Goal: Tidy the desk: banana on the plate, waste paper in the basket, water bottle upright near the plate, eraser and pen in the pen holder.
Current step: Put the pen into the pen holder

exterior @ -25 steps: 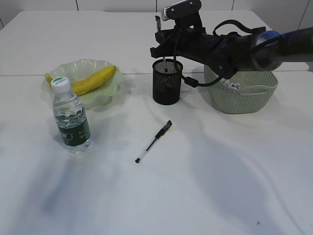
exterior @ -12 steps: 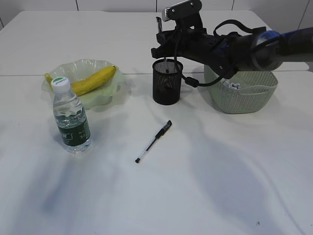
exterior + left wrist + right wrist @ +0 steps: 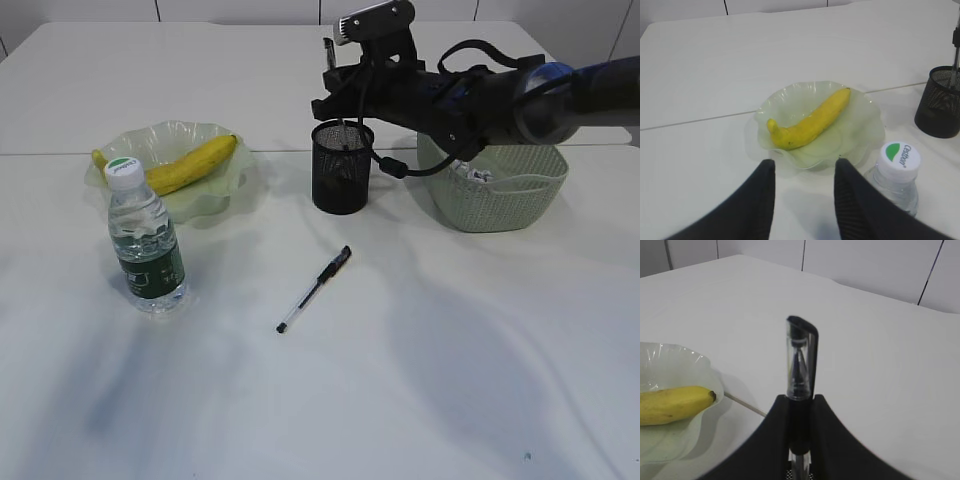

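My right gripper (image 3: 333,80) is shut on a black pen (image 3: 327,48) and holds it upright over the black mesh pen holder (image 3: 341,175); in the right wrist view the pen (image 3: 801,355) stands clamped in the gripper (image 3: 800,405). A second black pen (image 3: 315,288) lies on the table. The banana (image 3: 190,163) lies on the pale green plate (image 3: 228,188). The water bottle (image 3: 148,245) stands upright in front of the plate. My left gripper (image 3: 802,167) is open and empty, high above the table, well back from the plate (image 3: 865,125) and the bottle (image 3: 899,159). No eraser shows.
A green woven basket (image 3: 495,195) stands right of the pen holder, with something white inside (image 3: 480,176). The right arm spans from the right edge across the basket. A seam between two tabletops runs under the plate.
My right gripper with the pen has shifted very slightly to the right above the pen holder. Nothing else has moved.
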Robot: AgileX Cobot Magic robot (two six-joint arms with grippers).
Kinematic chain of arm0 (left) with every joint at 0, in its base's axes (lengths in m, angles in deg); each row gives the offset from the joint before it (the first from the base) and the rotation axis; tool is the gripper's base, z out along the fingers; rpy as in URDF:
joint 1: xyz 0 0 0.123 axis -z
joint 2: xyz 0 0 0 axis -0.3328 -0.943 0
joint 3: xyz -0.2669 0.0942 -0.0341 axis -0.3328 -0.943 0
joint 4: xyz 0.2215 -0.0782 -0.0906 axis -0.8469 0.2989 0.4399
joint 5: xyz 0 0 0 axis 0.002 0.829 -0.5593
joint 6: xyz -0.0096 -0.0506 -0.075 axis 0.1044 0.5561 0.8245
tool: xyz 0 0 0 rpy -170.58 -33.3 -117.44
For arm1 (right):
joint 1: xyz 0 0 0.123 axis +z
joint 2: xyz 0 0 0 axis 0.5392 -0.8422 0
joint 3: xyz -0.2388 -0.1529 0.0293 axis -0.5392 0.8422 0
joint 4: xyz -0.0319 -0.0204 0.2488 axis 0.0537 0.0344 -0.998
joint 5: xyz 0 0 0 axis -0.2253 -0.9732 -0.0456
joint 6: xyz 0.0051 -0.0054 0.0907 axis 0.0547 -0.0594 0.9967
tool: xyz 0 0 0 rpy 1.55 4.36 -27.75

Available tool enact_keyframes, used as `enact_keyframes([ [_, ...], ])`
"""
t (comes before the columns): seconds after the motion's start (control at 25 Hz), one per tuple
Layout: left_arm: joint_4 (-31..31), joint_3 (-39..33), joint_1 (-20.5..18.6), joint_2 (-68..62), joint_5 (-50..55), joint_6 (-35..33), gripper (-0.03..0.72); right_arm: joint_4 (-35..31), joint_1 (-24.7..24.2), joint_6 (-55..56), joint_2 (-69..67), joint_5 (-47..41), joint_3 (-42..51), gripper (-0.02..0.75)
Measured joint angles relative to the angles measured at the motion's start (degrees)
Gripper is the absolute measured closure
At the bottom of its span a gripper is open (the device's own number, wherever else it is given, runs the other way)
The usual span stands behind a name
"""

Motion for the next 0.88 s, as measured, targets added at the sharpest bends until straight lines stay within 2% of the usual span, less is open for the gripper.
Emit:
enact_keyframes([
  [0.88,0.0,0.0,0.0,0.0,0.0,0.0,0.412,-0.4,0.0,0.0,0.0,-0.23,0.0,0.55],
])
